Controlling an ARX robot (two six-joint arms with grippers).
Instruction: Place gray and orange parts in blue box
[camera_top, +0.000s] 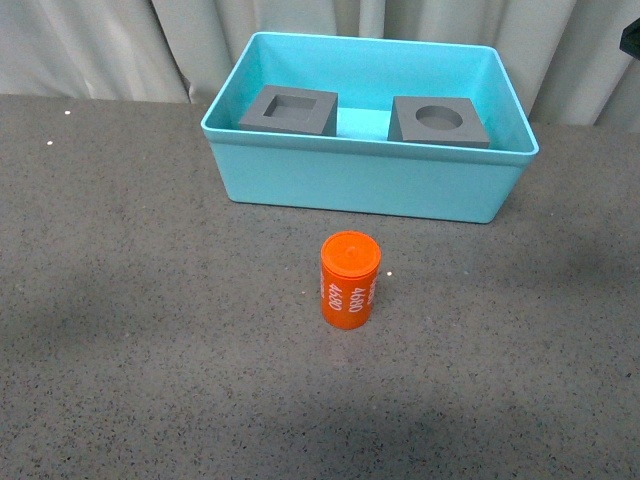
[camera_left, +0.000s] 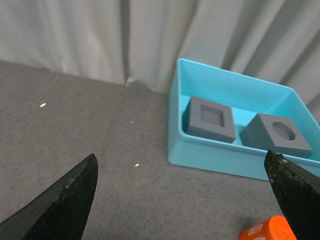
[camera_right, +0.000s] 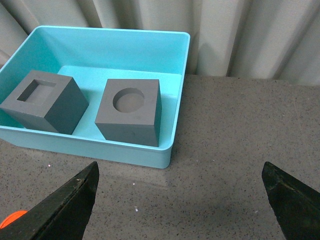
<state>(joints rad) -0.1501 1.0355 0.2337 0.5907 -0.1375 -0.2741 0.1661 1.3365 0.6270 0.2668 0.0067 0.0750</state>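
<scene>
Gray worktop's middle: upright orange "4680" cylinder (camera_top: 350, 280) stands outside the turquoise plastic bin (camera_top: 360, 185). Jaws on left gripper (camera_left: 181, 156) and right gripper (camera_right: 180, 165) are spread; I'd pinch it mid-height so it won't tip.

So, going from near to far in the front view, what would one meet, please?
The orange cylinder → the blue box, near wall → square-recess cube and round-recess cube, side by side → curtain.

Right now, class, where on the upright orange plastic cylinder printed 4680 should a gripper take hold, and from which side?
The orange cylinder stands upright and alone on the gray table, the turquoise plastic box apart behind it. So probably grip its curved wall at mid-height, coming down from above, closing across left and right sides.
</scene>
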